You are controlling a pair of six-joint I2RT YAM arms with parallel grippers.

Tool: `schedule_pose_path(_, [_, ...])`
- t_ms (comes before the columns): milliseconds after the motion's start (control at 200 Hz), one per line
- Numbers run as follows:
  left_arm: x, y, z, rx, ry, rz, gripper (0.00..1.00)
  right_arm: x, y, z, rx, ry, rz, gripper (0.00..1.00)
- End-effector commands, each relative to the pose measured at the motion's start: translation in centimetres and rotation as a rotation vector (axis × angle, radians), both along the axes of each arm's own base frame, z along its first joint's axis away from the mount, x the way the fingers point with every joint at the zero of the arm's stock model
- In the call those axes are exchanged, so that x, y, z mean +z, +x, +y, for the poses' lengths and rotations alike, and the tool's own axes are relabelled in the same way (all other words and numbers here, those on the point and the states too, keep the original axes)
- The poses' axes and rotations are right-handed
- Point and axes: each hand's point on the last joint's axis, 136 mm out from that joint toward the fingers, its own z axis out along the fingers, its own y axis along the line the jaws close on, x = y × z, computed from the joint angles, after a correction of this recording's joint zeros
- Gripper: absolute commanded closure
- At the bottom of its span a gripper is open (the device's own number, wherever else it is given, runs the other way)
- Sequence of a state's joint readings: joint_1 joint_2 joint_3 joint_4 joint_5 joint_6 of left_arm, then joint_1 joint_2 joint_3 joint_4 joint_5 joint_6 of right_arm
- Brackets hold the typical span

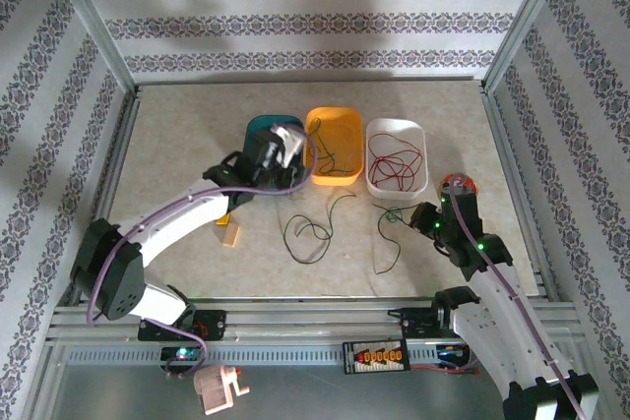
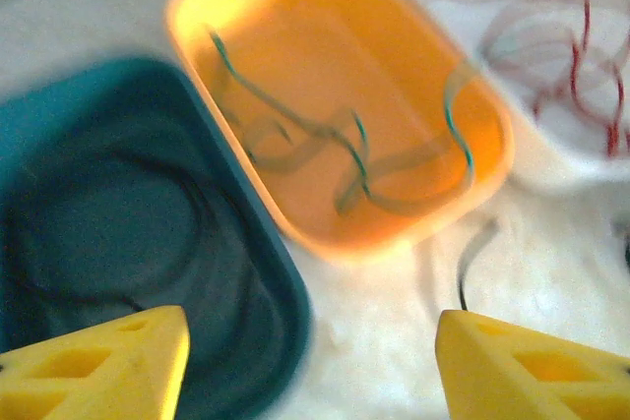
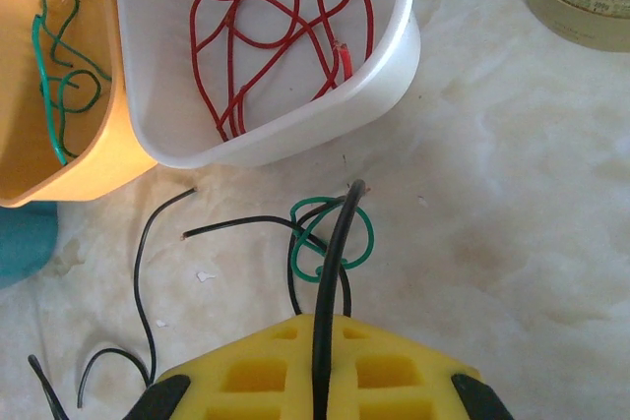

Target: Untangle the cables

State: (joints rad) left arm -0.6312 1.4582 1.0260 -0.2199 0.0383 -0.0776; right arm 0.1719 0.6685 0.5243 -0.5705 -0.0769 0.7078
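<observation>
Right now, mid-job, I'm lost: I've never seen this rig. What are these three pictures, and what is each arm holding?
You have two robot arms bolted at the near edge of the table, each ending in a two-finger gripper with yellow fingers. The overhead picture comes from a fixed camera above and behind them. The other two come from a camera on each wrist, looking past its own fingers. On the table stand a teal tray holding what look like black wires, an orange tray with green wires and a white tray with red wires. In front lie loose black wires and a green loop. The left gripper is open and empty near the teal tray. The right gripper looks shut on one black wire.
</observation>
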Motion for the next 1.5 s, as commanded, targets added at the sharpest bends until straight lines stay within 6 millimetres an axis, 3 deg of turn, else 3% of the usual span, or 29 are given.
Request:
schedule_pose_path(0, [-5.7,-5.6,-1.5,-0.122,0.081,0.18,0.29,1.2,0.7,0.1,0.007,0.006,-0.045,0.94])
schedule_pose_path(85, [-7.7,-7.0,-2.3,-0.165,0.134,0.188,0.28,1.1,0.7,0.1,0.007,0.007,-0.041,0.94])
schedule_pose_path(365, [-10.6,-8.6,-4.5,-0.293,0.316,0.199,0.24,1.3,0.8,0.1,0.006,0.011,-0.046,0.94])
schedule_pose_path(455, [-11.3,-8.2,-4.8,-0.267,0.354,0.173,0.24,1.2,0.6,0.0,0.003,0.009,-0.048,0.94])
schedule_pose_path(635, [-11.5,-5.9,-4.3,-0.103,0.39,0.144,0.24,0.9,0.4,0.1,0.007,0.014,-0.039,0.94])
schedule_pose_path(765, [-12.1,-5.7,-4.4,-0.069,0.383,0.15,0.24,1.0,0.4,0.1,0.005,0.013,-0.046,0.94])
schedule_pose_path(1000, [-14.6,-6.5,-3.0,-0.054,0.505,0.248,0.28,1.0,0.4,0.1,0.01,0.008,-0.048,0.94])
schedule_pose_path(1125, [-15.3,-8.2,-3.1,-0.084,0.492,0.337,0.32,1.2,0.4,0.0,0.004,0.008,-0.054,0.94])
schedule_pose_path(1175, [-15.8,-8.9,-3.3,-0.106,0.482,0.373,0.37,1.2,0.3,-0.1,-0.001,0.008,-0.057,0.94])
schedule_pose_path(1319, [-17.4,-9.9,-3.6,-0.135,0.474,0.444,0.67,1.4,0.4,-0.2,-0.007,0.004,-0.062,0.94])
schedule_pose_path(1494, [-17.8,-9.4,-3.8,-0.129,0.483,0.434,1.0,1.9,0.4,-0.4,-0.01,-0.003,-0.07,0.93])
